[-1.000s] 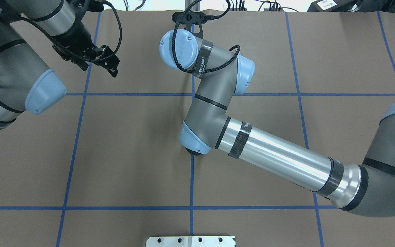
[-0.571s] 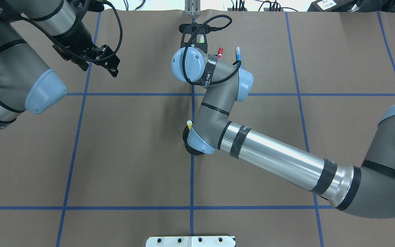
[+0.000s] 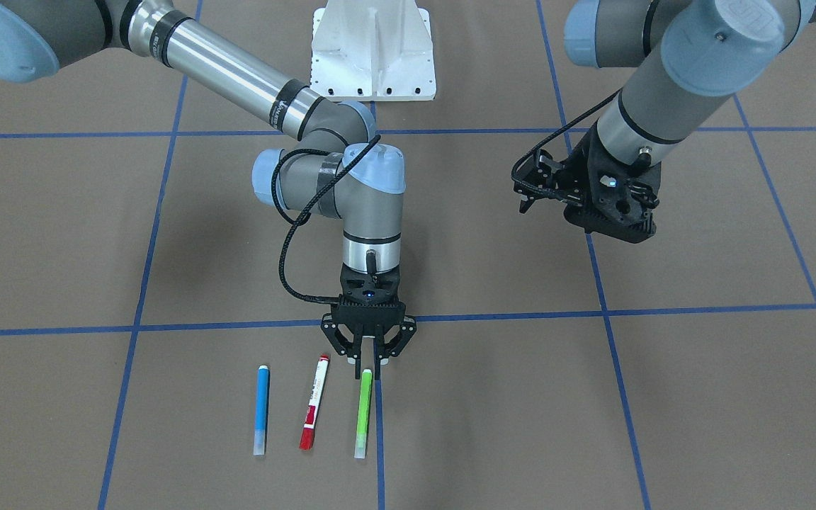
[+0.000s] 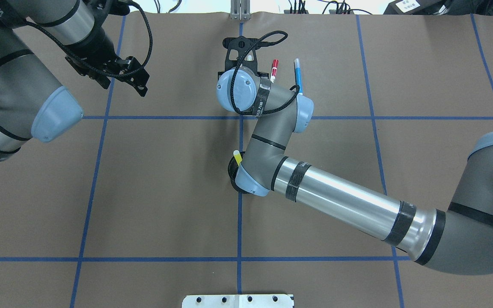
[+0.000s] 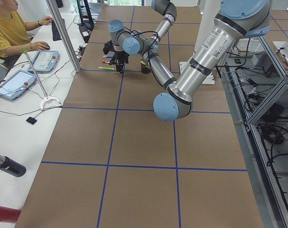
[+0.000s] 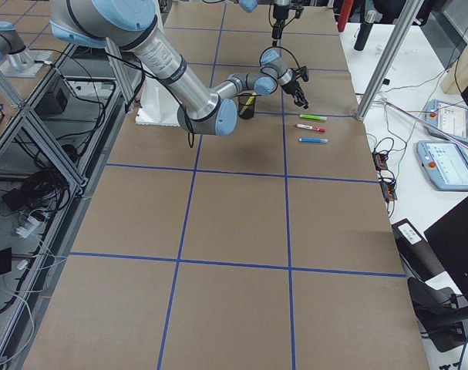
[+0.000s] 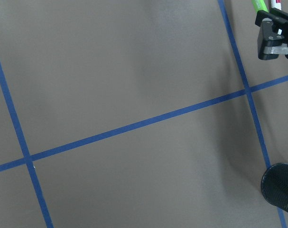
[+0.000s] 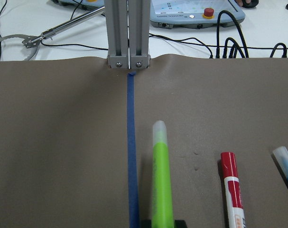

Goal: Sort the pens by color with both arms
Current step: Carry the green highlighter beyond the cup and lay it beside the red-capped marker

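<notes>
One yellow pen [image 4: 238, 157] stands in the mesh cup [image 7: 281, 190], nearest. Beyond it, my right gripper [image 3: 371, 365] has narrow fingers flanking the green pen [image 3: 363, 414] at its near end; I cannot tell if they grip. To its right lie the red pen [image 3: 314, 404] and blue pen [image 3: 261, 411]. My left gripper [image 3: 521, 198] hovers far left, its fingers unreadable.

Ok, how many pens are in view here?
4. The blue pen, red pen and green pen lie side by side on the table. The yellow pen sticks out of the black mesh cup, mostly under the right arm. Others may be hidden.
</notes>
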`<state>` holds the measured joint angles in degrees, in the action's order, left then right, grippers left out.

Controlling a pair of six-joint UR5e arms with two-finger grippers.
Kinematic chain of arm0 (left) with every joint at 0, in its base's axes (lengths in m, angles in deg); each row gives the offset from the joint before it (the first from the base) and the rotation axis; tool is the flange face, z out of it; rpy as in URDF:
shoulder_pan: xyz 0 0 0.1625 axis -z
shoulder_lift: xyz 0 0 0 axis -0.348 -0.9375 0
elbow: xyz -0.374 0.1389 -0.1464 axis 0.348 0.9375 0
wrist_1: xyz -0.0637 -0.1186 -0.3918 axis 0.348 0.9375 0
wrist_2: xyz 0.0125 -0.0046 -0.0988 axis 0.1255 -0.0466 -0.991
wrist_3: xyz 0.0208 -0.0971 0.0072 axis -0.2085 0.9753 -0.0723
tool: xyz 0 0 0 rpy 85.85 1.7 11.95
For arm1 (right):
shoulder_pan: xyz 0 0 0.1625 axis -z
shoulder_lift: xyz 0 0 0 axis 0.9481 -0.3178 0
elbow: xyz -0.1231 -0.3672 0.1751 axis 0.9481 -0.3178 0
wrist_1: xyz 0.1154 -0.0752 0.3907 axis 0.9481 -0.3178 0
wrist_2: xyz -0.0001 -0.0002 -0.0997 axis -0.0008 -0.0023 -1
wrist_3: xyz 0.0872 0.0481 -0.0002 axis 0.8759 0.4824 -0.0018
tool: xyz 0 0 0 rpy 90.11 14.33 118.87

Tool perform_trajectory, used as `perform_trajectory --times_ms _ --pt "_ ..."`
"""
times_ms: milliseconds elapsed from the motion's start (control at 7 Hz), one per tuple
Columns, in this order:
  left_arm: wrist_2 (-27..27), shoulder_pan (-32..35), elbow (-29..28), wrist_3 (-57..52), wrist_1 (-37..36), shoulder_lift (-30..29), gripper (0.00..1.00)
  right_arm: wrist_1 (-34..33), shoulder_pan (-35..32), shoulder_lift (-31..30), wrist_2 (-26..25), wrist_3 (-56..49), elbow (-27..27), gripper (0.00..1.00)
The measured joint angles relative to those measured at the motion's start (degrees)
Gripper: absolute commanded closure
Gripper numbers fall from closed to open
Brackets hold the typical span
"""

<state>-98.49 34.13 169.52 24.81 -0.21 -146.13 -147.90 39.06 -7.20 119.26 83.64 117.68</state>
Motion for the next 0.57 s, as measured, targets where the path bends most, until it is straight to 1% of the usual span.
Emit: perform_trajectory --times_ms 143,286,429,571 --pt "0.0 0.0 0.0 0.0 0.0 0.0 0.01 0.3 0.0 0.1 0.1 0.1 0.2 0.02" --pt "0.0 0.0 0.0 0.1 0.0 0.0 0.01 0.9 -0.2 0.2 1.4 0.3 0.5 0.01" --pt "0.0 -0.1 0.0 0.7 0.0 0.0 0.00 1.2 -1.1 0.2 4.6 0.5 1.1 0.01" --pt "0.0 -0.1 0.0 1.9 0.0 -0.2 0.00 1.1 -2.6 0.1 9.6 0.7 2.1 0.01"
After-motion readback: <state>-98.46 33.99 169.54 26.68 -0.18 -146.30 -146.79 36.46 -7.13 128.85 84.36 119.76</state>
